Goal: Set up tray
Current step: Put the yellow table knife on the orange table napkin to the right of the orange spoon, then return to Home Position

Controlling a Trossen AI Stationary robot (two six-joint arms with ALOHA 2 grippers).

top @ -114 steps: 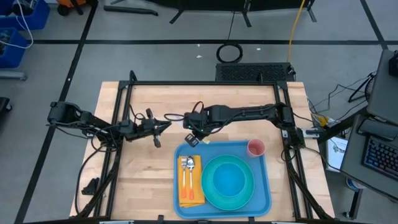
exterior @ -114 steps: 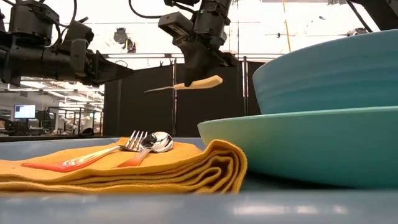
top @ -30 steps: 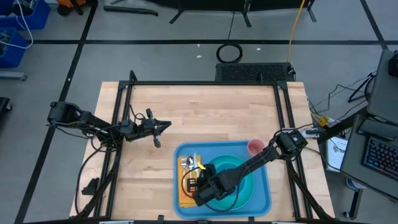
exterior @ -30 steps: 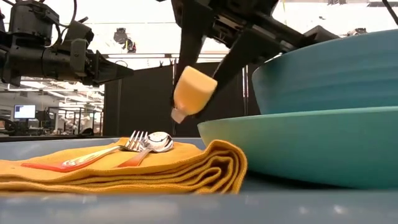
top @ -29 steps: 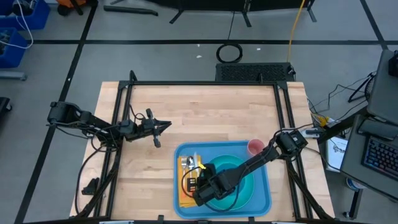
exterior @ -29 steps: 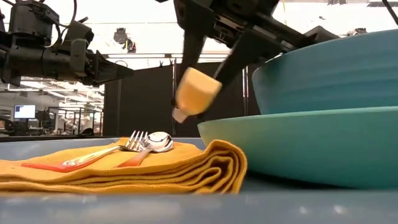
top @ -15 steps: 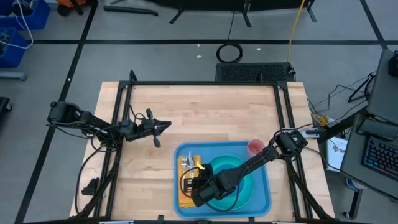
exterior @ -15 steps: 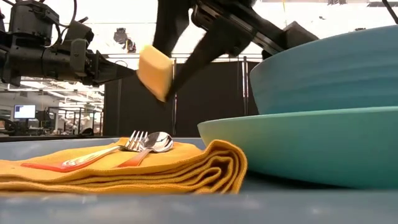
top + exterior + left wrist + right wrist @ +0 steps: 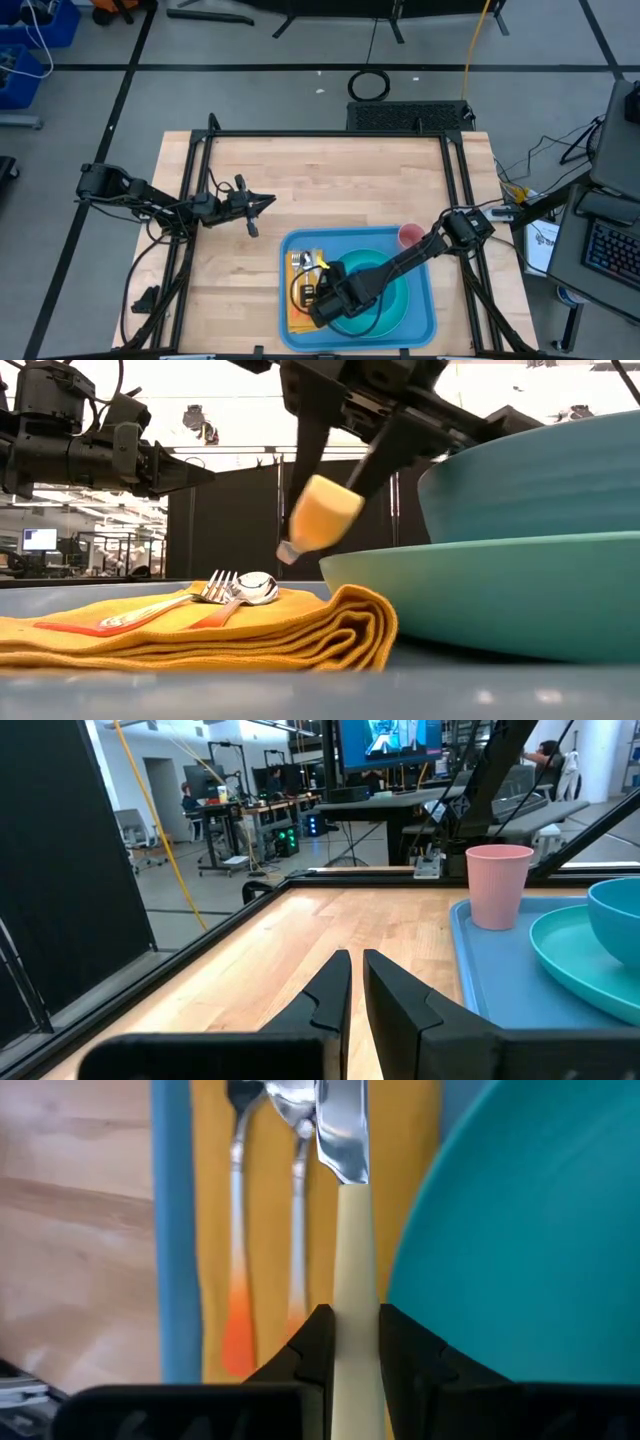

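My right gripper (image 9: 350, 1345) is clenched on a knife (image 9: 345, 1210) by its pale handle, holding it in the air above the orange napkin (image 9: 297, 312) (blade pointing along the fork (image 9: 234, 1230) and spoon (image 9: 296, 1220) lying there). The napkin sits on the left part of the blue tray (image 9: 425, 322), just beside the turquoise plate (image 9: 500, 595) that carries a bowl (image 9: 530, 475). A pink cup (image 9: 498, 885) stands in the tray's far right corner. The tray rests on the counter's (image 9: 330, 180) near edge. My left gripper (image 9: 356, 982) waits closed on nothing, well apart over the counter's left side.
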